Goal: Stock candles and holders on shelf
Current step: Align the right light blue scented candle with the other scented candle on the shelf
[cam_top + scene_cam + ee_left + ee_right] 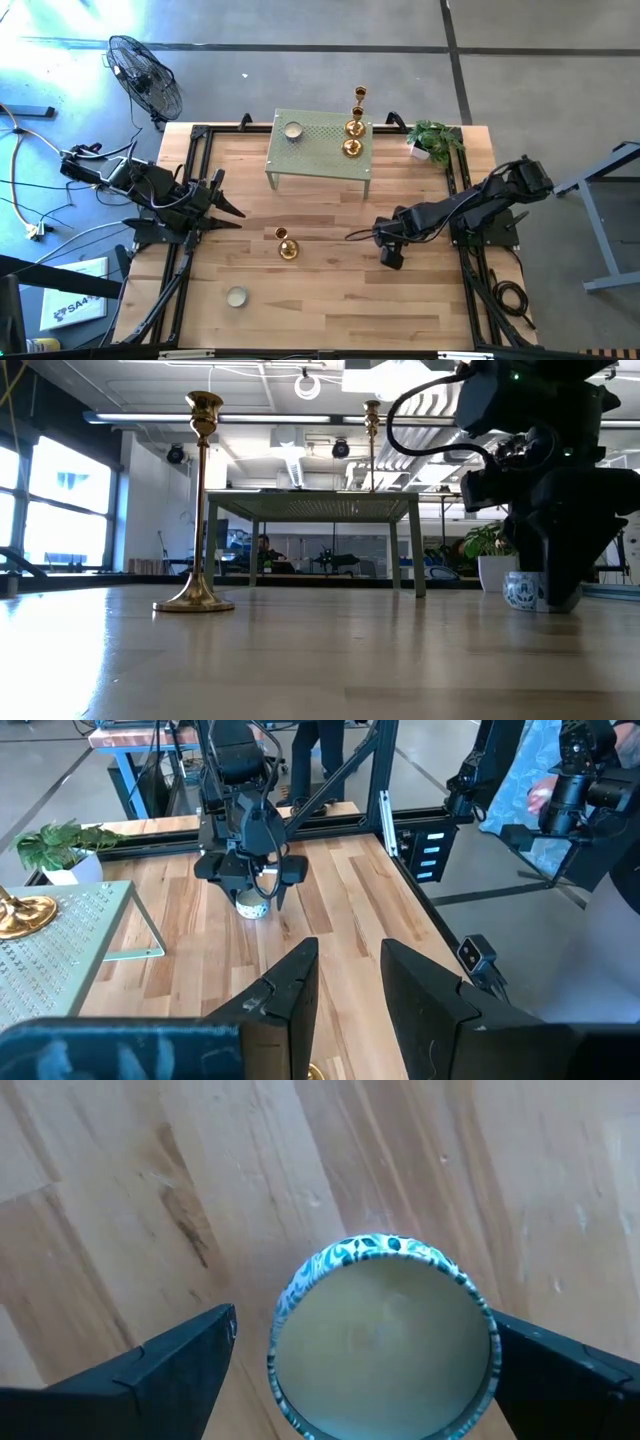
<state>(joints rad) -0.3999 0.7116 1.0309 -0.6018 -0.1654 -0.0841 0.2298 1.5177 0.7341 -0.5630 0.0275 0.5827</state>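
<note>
My right gripper (390, 256) points straight down over the table with fingers spread wide, while my left gripper (232, 205) waits at the left edge, fingers narrowly parted.

Robotics lab or workshop. Wooden worktop (330, 270) in a black metal frame on bare grey concrete floor (300, 60), loose cables (25, 215) and a standing fan (145, 75) beside it. Low view: open hall, exposed ceiling ducts (270, 415), strip lights, large windows (60, 500), further benches behind.

Bright daylight; window glare in low view, foreground tabletop (320, 660) blurred.
</note>
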